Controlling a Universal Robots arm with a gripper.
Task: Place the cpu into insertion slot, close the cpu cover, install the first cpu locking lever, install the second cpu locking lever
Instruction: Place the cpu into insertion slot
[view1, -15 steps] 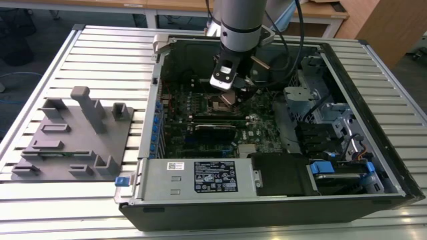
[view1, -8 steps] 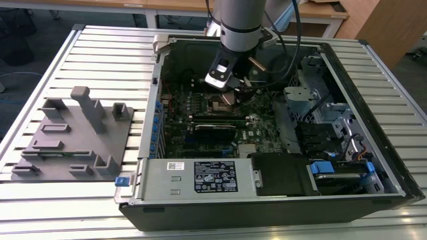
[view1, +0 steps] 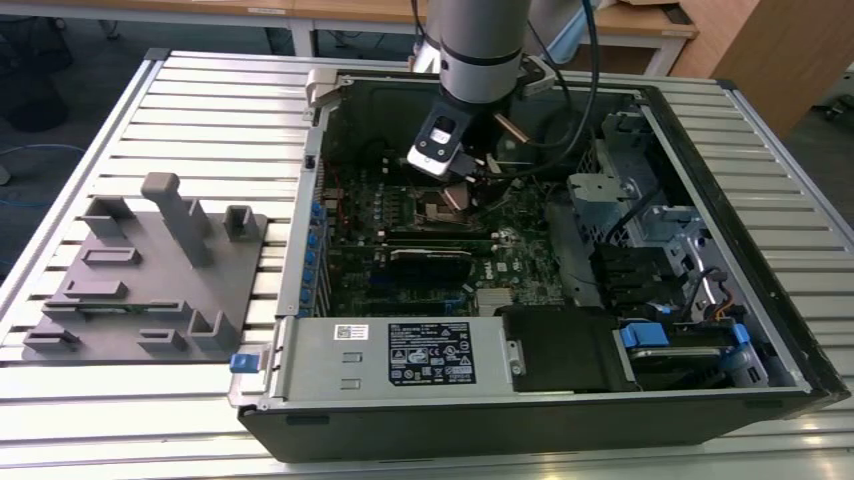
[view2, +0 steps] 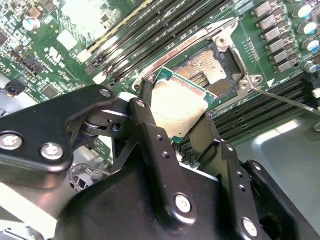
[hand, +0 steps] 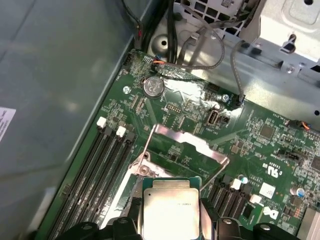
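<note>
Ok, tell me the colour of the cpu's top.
The cpu is dull silver-grey on top, green-edged; clearest in the second wrist view.

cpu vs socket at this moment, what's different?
The cpu has a dull silver top; the socket shows bare gold contacts in a dark well. The cpu is clamped in the gripper, not seated; the socket is fixed on the board, empty, its cover raised. Both are square, of similar footprint.

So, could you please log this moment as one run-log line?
gripper: shut on cpu | cpu: over insertion slot, unseated | cpu cover: open
</note>
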